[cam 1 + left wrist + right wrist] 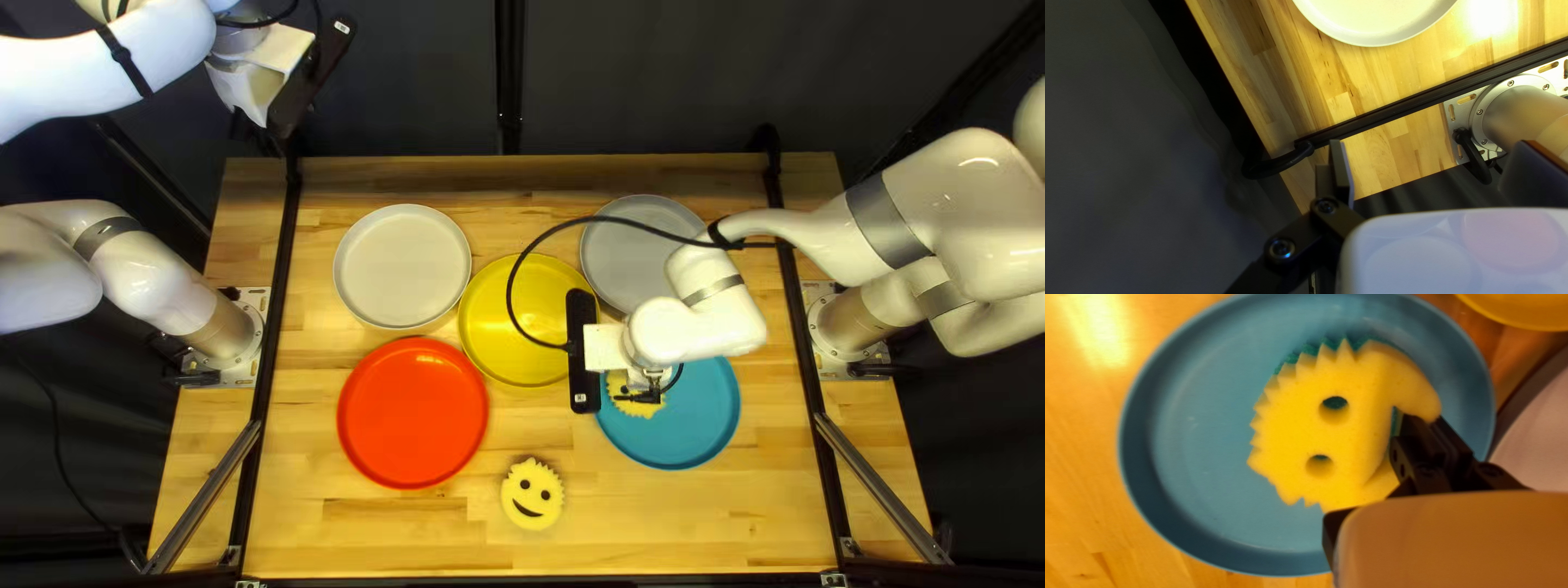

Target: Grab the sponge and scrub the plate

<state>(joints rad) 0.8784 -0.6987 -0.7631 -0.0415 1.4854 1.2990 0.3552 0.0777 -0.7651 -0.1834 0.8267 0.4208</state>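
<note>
Surface: light striped wooden table, dark curtain behind.
Sponge: round yellow foam sponge with a toothed edge and two eye holes, over the round blue plate; firm contact with the plate cannot be confirmed.
Right gripper: fingers pinch the foam on the side away from the teeth; the body folds beside them.
Left gripper: fingers spread, nothing between them; off the table's far left corner.
Expected handling: light, soft, springy; not fragile, though the teeth may tear. A loose pinch may let it twist under drag.
Scouring side: green layer beneath, probably stiffer than the foam.
Hold point: thick body opposite the teeth, clear of the eye holes. Keep fingertips above the green layer, off the plate.
</note>
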